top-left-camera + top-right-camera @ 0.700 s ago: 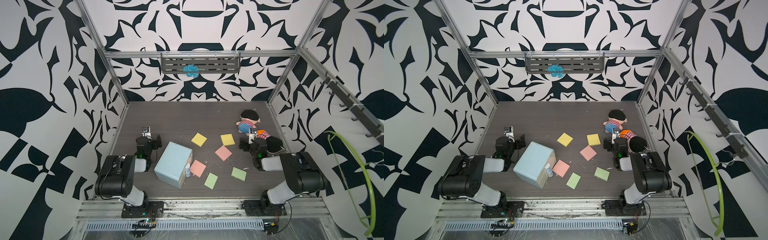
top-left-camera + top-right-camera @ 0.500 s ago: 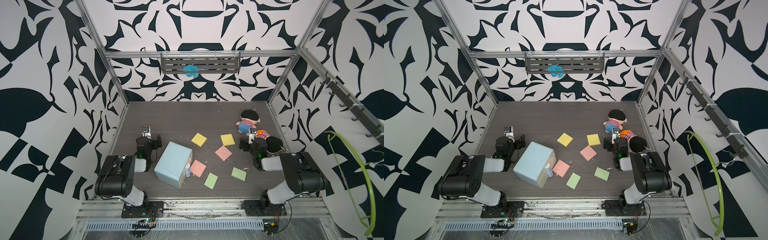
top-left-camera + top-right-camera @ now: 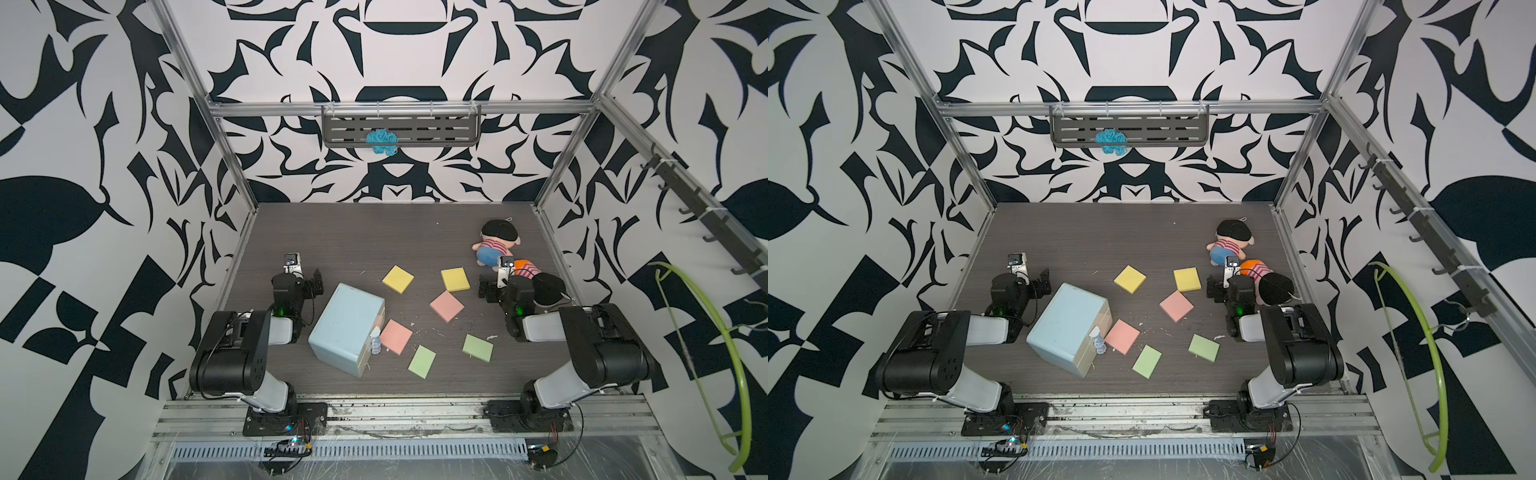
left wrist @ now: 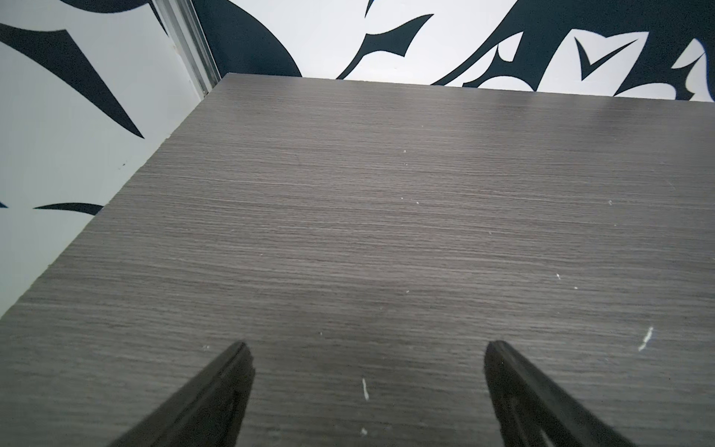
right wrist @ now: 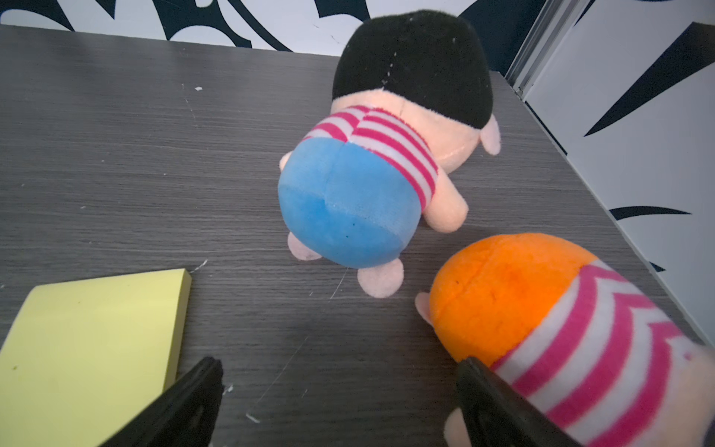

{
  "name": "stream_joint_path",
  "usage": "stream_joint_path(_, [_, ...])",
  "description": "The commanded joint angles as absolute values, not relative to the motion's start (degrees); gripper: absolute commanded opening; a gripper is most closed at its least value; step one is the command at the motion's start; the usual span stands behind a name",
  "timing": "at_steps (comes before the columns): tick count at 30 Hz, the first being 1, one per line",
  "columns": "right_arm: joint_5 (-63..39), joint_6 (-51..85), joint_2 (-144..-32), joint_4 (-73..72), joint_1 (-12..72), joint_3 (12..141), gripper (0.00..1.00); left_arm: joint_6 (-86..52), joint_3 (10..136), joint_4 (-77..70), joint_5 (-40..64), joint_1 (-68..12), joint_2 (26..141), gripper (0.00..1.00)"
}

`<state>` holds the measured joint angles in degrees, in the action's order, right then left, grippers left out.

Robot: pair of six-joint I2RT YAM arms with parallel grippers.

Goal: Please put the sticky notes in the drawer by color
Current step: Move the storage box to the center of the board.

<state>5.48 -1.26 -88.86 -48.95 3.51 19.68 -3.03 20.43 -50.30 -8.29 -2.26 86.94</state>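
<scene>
The drawer [image 3: 347,328] is a pale blue chest standing left of centre, its cream front and a bluish knob [image 3: 375,340] turned toward the sticky notes. Six sticky notes lie flat on the table: two yellow [image 3: 398,279] [image 3: 455,279], two pink [image 3: 446,306] [image 3: 395,336], two green [image 3: 422,361] [image 3: 478,348]. My left gripper [image 3: 307,282] is open and empty over bare table [image 4: 367,348], behind the chest. My right gripper [image 3: 496,286] is open and empty [image 5: 338,362], between a yellow pad [image 5: 89,340] and a doll.
Two plush dolls lie at the right: one in blue pants [image 3: 496,243] [image 5: 348,205], one in orange pants [image 3: 540,282] [image 5: 514,294] against my right fingers. A grey shelf [image 3: 401,129] with a blue yarn tuft hangs on the back wall. Walls enclose the table.
</scene>
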Motion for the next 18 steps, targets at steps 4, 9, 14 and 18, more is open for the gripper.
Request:
stream_joint_path(4, [3.98, -0.9, -78.31, -46.81, 3.7, 17.72, 0.99, -5.71, 20.86, -41.62, -15.36, -2.29, 74.76, 0.99])
stream_joint_path(9, [-4.17, 1.03, -64.83, -29.05, 3.77, 21.52, 0.99, -8.9, 26.2, -26.07, -16.34, -2.37, 63.28, 0.99])
stream_joint_path(14, [-10.07, 18.05, -53.0, -16.85, 3.78, 24.98, 0.99, -22.31, 34.78, 0.88, -17.54, -3.78, 51.34, 0.99])
stream_joint_path(18, [-14.34, 32.1, -49.08, -2.01, 4.0, 30.02, 0.99, -32.69, 41.81, 25.31, -16.65, -5.53, 42.55, 0.99])
